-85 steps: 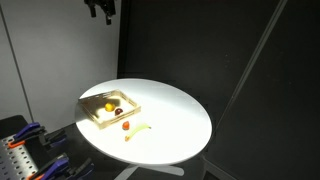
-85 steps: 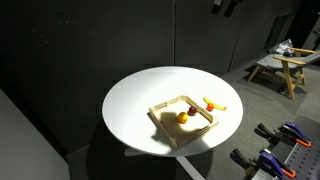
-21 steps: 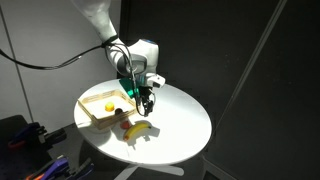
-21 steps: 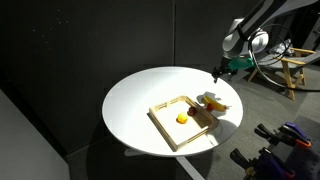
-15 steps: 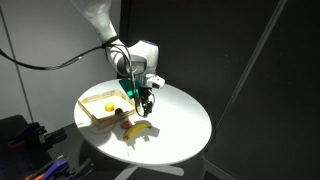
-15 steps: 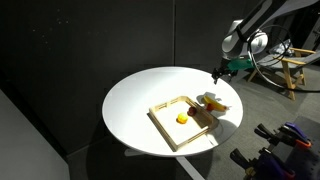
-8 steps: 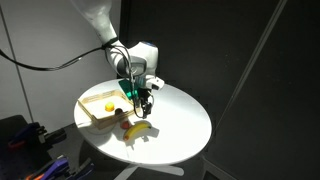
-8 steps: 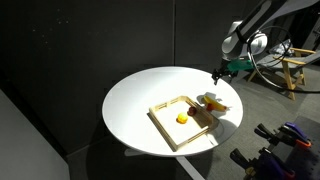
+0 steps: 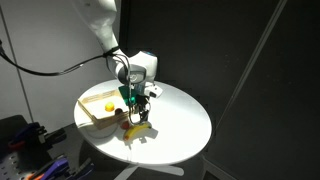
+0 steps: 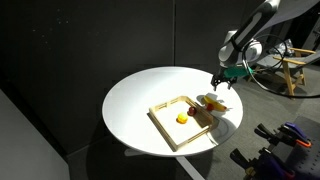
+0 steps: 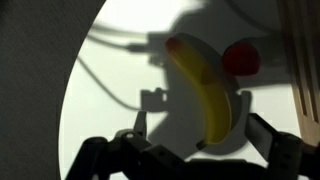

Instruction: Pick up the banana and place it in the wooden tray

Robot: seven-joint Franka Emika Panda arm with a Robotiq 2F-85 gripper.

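Yellow banana (image 11: 210, 95) — pincer (image 11: 197, 125) spread wide above

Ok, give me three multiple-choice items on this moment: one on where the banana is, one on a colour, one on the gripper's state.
1. The banana lies: A on the white table beside the wooden tray; B inside that tray; C on the floor.
2. The small round fruit beside the banana is: A green; B red; C blue.
3. The gripper is: A shut on the banana; B open and empty; C shut on the round fruit.
Answers: 1 A, in an exterior view the banana rests on the tabletop outside the rim. 2 B, the wrist view shows it red. 3 B, in the wrist view the fingers stand apart on either side of the banana.
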